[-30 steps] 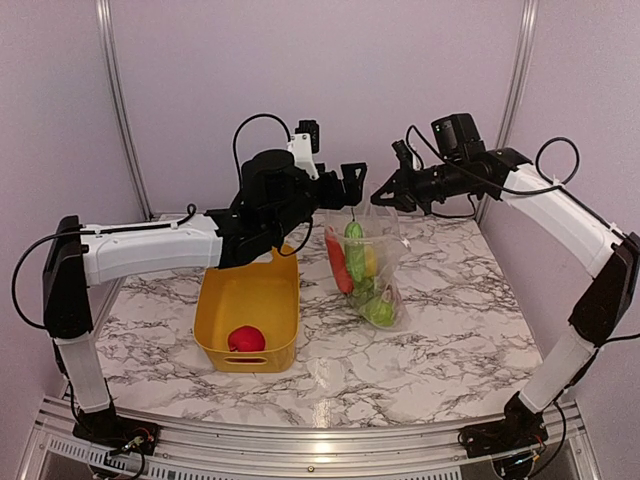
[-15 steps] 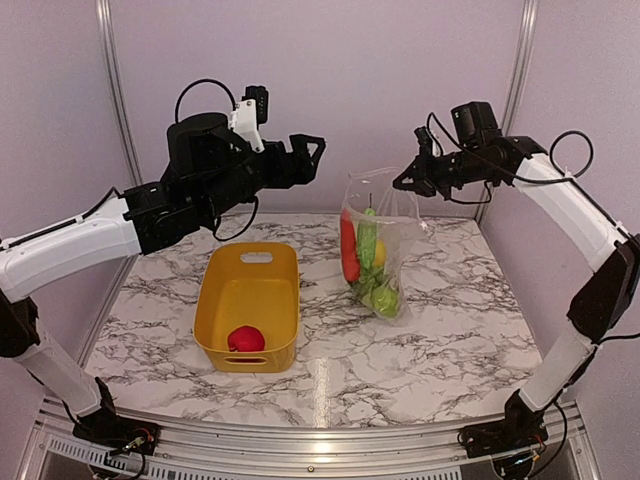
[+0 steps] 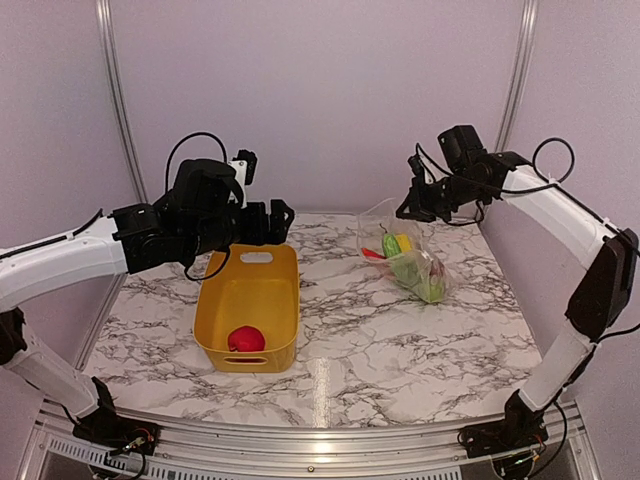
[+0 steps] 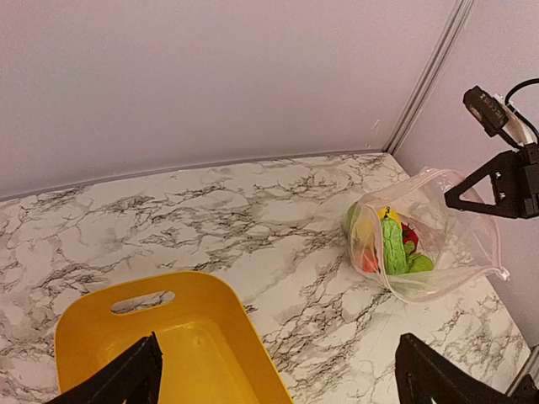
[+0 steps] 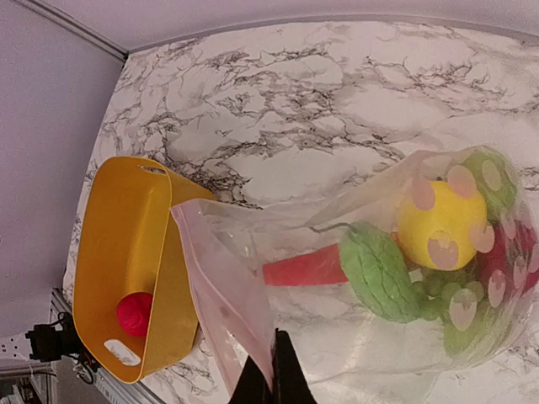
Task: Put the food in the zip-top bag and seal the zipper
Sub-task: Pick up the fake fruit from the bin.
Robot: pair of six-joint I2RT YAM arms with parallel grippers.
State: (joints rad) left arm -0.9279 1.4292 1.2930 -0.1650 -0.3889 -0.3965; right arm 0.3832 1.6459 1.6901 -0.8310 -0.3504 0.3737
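Note:
The zip-top bag [image 3: 408,262] lies slanted on the marble table, its mouth lifted. Inside it are food pieces: a yellow lemon [image 5: 438,223], a green cucumber [image 5: 379,269], an orange carrot [image 5: 303,271] and other green and red pieces. My right gripper [image 3: 404,211] [image 5: 271,383] is shut on the bag's mouth edge, at the pale pink zipper [image 5: 221,290]. One red apple [image 3: 246,339] sits in the yellow tub [image 3: 215,305]. My left gripper [image 3: 279,221] [image 4: 278,387] hangs open and empty above the tub's far end, well left of the bag [image 4: 421,248].
The yellow tub [image 4: 168,337] stands at the left of the table, with a handle slot at each end. Purple walls with metal posts close off the back and sides. Bare marble lies between tub and bag.
My left arm has pulled back left and down over the tub. My right gripper has lowered the bag, which has gone from hanging upright to lying slanted, farther right.

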